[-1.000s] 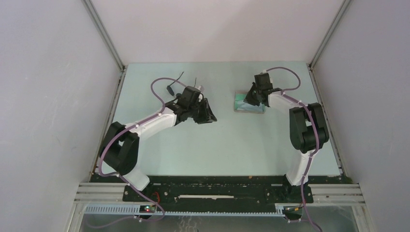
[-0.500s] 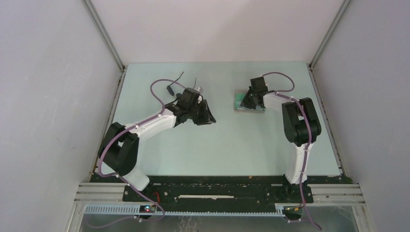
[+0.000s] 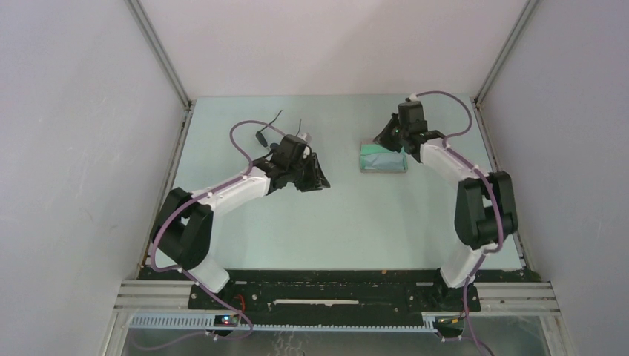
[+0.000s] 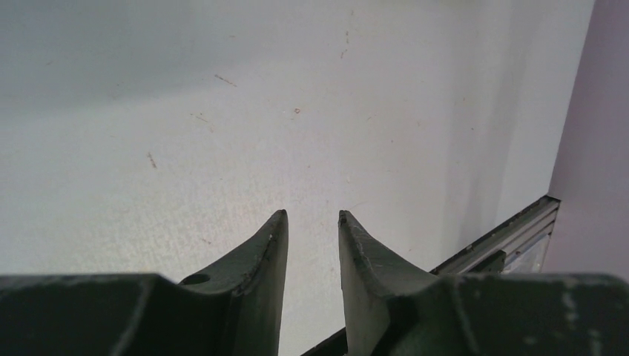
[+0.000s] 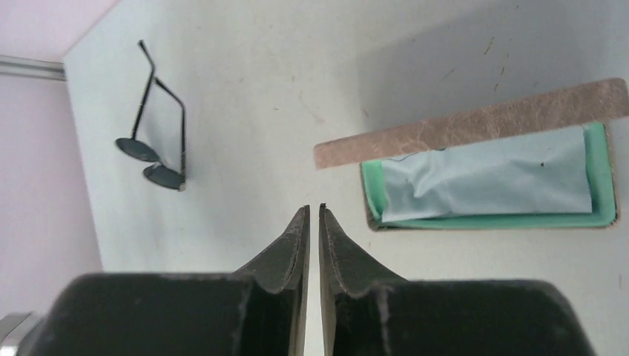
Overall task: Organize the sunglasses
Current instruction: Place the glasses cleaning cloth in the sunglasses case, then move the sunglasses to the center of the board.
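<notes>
The sunglasses (image 3: 262,136) (image 5: 137,148) lie on the table at the far left, thin black frame, dark oval lenses, temple arms unfolded. To their right stands the open grey case (image 3: 363,165), lid (image 5: 475,122) raised, with the light blue cloth (image 3: 384,157) (image 5: 482,182) lying in its green lining. My right gripper (image 3: 387,142) (image 5: 312,208) hovers by the case's far left corner, jaws a narrow slit apart with nothing between them. In front of the sunglasses, my left gripper (image 3: 320,178) (image 4: 312,215) is open and empty over bare table.
Grey walls with aluminium posts enclose the table on three sides. A black rail (image 4: 504,230) runs along the table's edge in the left wrist view. The arm bases sit on the rail (image 3: 334,285) at the near edge.
My right gripper has pulled back from over the case toward the far side, its elbow swinging right, and its jaws have parted slightly. The cloth now lies uncovered in the case. The left arm is still.
</notes>
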`<control>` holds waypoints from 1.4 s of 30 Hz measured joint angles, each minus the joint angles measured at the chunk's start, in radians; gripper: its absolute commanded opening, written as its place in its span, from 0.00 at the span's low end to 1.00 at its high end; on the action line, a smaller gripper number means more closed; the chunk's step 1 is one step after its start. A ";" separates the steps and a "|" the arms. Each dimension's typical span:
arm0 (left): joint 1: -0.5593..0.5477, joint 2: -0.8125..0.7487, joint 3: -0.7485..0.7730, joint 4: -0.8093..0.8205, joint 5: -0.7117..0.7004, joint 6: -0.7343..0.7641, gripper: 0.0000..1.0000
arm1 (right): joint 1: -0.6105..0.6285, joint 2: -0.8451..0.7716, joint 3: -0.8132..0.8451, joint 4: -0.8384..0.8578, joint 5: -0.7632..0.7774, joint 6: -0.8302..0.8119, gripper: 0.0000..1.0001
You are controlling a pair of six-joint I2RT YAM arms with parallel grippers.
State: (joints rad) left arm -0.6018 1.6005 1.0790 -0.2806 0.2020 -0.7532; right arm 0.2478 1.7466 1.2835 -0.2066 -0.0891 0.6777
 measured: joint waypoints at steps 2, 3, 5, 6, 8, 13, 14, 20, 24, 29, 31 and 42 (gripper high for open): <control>0.000 -0.008 0.000 -0.018 -0.021 0.013 0.36 | 0.000 -0.063 -0.023 0.003 -0.003 -0.006 0.20; 0.002 -0.017 0.000 -0.032 -0.036 0.022 0.36 | 0.000 -0.094 -0.047 0.009 -0.005 -0.009 0.22; 0.008 -0.039 0.001 -0.054 -0.056 0.040 0.37 | 0.000 -0.132 -0.091 0.009 -0.007 -0.014 0.26; 0.013 -0.048 0.002 -0.066 -0.067 0.048 0.37 | 0.000 -0.152 -0.126 0.004 -0.006 -0.020 0.28; 0.039 -0.074 0.004 -0.090 -0.086 0.064 0.37 | 0.000 -0.179 -0.182 -0.015 0.007 -0.027 0.29; 0.140 -0.081 0.066 -0.170 -0.145 0.095 0.48 | -0.047 -0.240 -0.289 -0.100 0.020 -0.052 0.31; 0.155 -0.080 0.079 -0.182 -0.158 0.100 0.54 | -0.063 -0.251 -0.294 -0.113 0.020 -0.055 0.31; 0.274 -0.014 0.196 -0.240 -0.205 0.096 0.66 | -0.086 -0.314 -0.294 -0.126 0.016 -0.071 0.31; 0.343 0.117 0.309 -0.264 -0.236 0.071 0.66 | -0.064 -0.315 -0.298 -0.126 -0.008 -0.072 0.30; 0.380 0.309 0.505 -0.319 -0.305 0.034 0.72 | -0.057 -0.315 -0.301 -0.126 -0.026 -0.075 0.30; 0.383 0.372 0.572 -0.326 -0.324 0.015 0.72 | -0.057 -0.315 -0.301 -0.127 -0.029 -0.076 0.29; 0.383 0.511 0.689 -0.360 -0.407 -0.171 0.69 | -0.056 -0.315 -0.303 -0.127 -0.053 -0.093 0.29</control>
State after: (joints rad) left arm -0.2192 2.1117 1.7679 -0.6403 -0.2054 -0.9237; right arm 0.1913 1.4311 0.9802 -0.3340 -0.1417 0.5846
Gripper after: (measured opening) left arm 0.698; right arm 0.291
